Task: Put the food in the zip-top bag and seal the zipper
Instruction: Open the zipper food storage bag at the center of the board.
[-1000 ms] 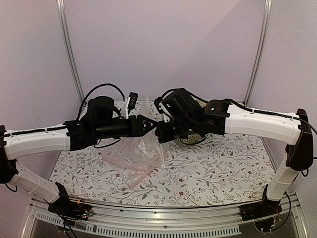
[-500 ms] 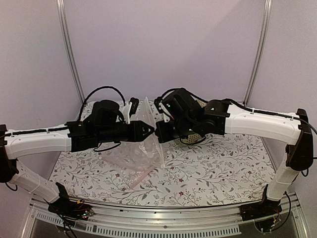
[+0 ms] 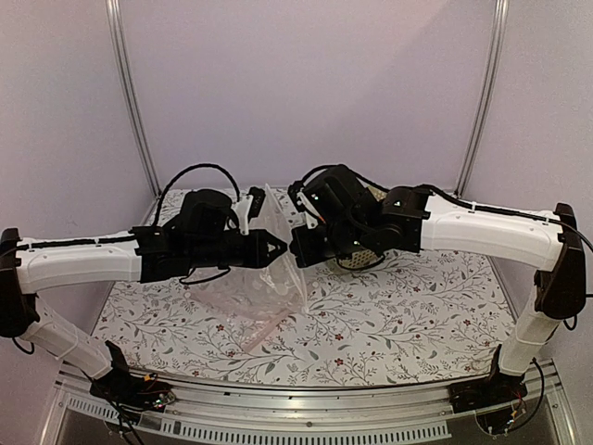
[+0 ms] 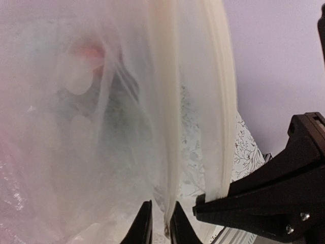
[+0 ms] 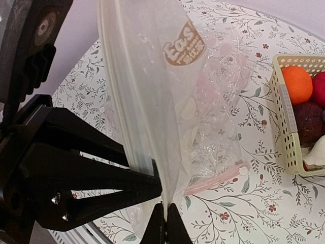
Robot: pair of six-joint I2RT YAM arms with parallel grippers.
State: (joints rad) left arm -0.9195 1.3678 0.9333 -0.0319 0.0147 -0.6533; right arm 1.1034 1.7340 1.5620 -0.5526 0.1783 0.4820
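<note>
Two arms reach inward at level height, meeting above the table (image 3: 417, 306). The left gripper (image 4: 160, 226) is closing on and the right gripper (image 5: 165, 212) pinches the one zip-top bag (image 5: 172, 101), hanging between them. One basket (image 5: 284, 117) holds one orange fruit (image 5: 297, 84).

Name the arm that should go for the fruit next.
Right, probably: the fruit basket sits on the right, close by the right gripper. The left gripper is closing on the bag rim, so it could hold the bag alone.

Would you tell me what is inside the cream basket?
An orange fruit, a red fruit and a dark purple fruit show; the basket wall and picture edge hide the rest.
</note>
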